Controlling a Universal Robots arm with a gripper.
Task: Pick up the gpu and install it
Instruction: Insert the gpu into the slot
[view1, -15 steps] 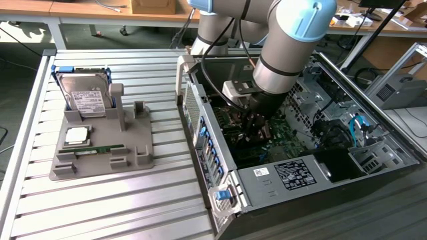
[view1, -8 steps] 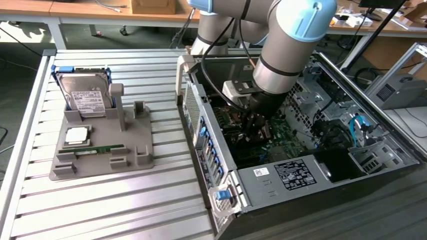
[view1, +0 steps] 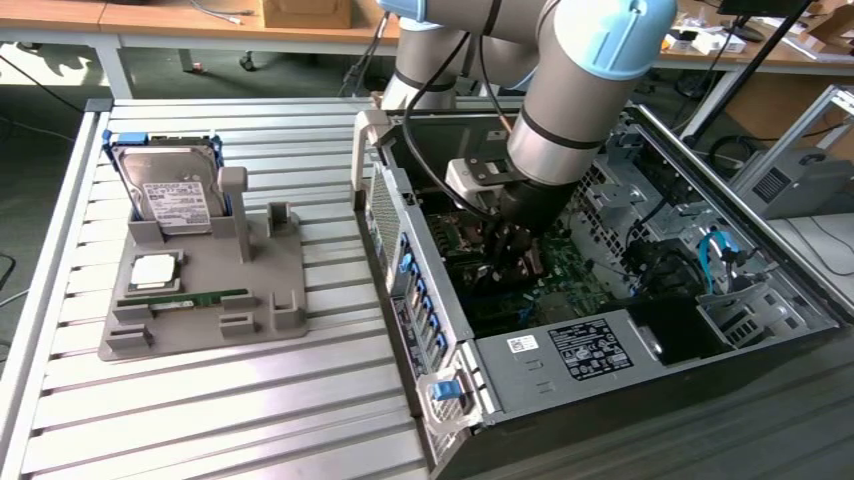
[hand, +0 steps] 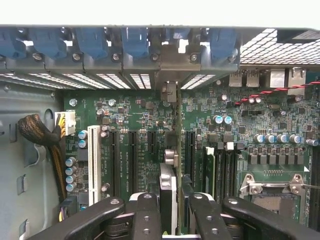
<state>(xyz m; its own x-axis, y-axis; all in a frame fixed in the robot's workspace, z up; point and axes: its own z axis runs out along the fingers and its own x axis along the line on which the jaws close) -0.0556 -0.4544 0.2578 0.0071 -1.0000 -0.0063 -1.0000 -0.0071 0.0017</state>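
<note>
— Down at the wrist, near edge first: gripper (hand: 170, 210) clamped on the gpu (hand: 172, 150), black fingers (hand: 145, 215) pinching the card edge-on from both sides. Standing upright over the green motherboard (hand: 250, 115), thin edge toward the camera, metal end bracket up against the blue-latched rear slot row (hand: 135, 42).

— Seated in a slot, or just above?

— Cannot tell. Lower edge hidden behind its own body and the fingers. Lined up with the black expansion slots (hand: 132, 155), between them and the memory slots (hand: 225, 165); nothing surer than that.

— Handling?

— Likely light and stiff, but fragile: bare board, small parts, edge contacts. Best held as now, by the two flat faces near the upper edge, away from the fan. Probably unforgiving of tilt; a crooked push could bend it or miss the slot.

— Farther out?

— From the exterior view, arm (view1: 574, 110) reaching down into the open computer case (view1: 534, 370), wrist buried among the internals, card itself too dark to pick out. Well apart, on the exterior view's left, grey parts tray (view1: 200, 330) on the slatted table (view1: 267, 420), hard drive (view1: 174, 195) upright, memory stick (view1: 180, 297) lying flat. Case's far wall cut off by the arm.
</note>
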